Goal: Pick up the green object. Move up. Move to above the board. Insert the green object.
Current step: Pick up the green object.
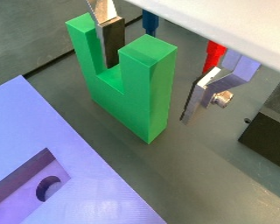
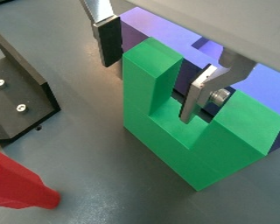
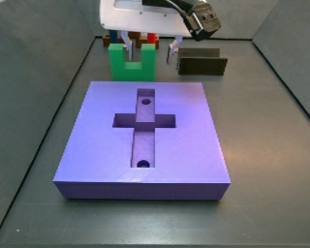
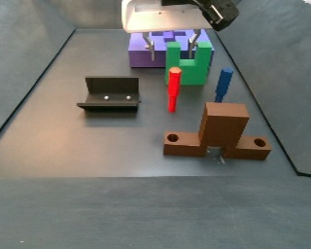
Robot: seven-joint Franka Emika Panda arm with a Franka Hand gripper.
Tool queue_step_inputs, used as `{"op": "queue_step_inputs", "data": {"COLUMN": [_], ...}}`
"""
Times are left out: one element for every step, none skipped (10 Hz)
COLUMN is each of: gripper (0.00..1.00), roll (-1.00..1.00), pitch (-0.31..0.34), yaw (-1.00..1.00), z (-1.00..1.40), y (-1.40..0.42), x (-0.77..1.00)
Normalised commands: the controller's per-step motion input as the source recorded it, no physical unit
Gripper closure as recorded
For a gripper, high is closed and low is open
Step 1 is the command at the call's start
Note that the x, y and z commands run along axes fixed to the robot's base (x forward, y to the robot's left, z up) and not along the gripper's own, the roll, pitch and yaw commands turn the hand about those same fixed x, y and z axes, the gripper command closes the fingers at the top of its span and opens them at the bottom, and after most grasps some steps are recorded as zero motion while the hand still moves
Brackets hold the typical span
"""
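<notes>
While hand [image 1: 154, 61] straddles green object [image 1: 130, 87], board [image 1: 60, 166] adjacent, fixture [image 2: 14, 92] nr.

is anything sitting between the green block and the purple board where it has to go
Nothing visible does. The green object stands on the floor right behind the board, whose cross-shaped recess is bare. The gripper is down at the block, one finger in the slot between its prongs, the other outside.
</notes>
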Motion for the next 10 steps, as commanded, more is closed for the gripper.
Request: {"op": "queue_step_inputs", "data": {"gripper": [1.00, 1.00, 1.00, 1.00, 1.00, 1.00, 1.00, 1.00, 1.00, 1.00], "roll": [0.00, 0.00, 0.00, 0.00, 0.00, 0.00, 0.00, 0.00, 0.00, 0.00], "pitch": [0.000, 0.000, 0.000, 0.000, 0.000, 0.000, 0.000, 0.000, 0.000, 0.000], "yaw": [0.00, 0.00, 0.00, 0.00, 0.00, 0.00, 0.00, 0.00, 0.00, 0.00], "z": [0.00, 0.00, 0.00, 0.00, 0.00, 0.00, 0.00, 0.00, 0.00, 0.00], "y": [0.00, 0.00, 0.00, 0.00, 0.00, 0.00, 0.00, 0.00, 0.00, 0.00], "x": [0.00, 0.00, 0.00, 0.00, 0.00, 0.00, 0.00, 0.00, 0.00, 0.00]}}
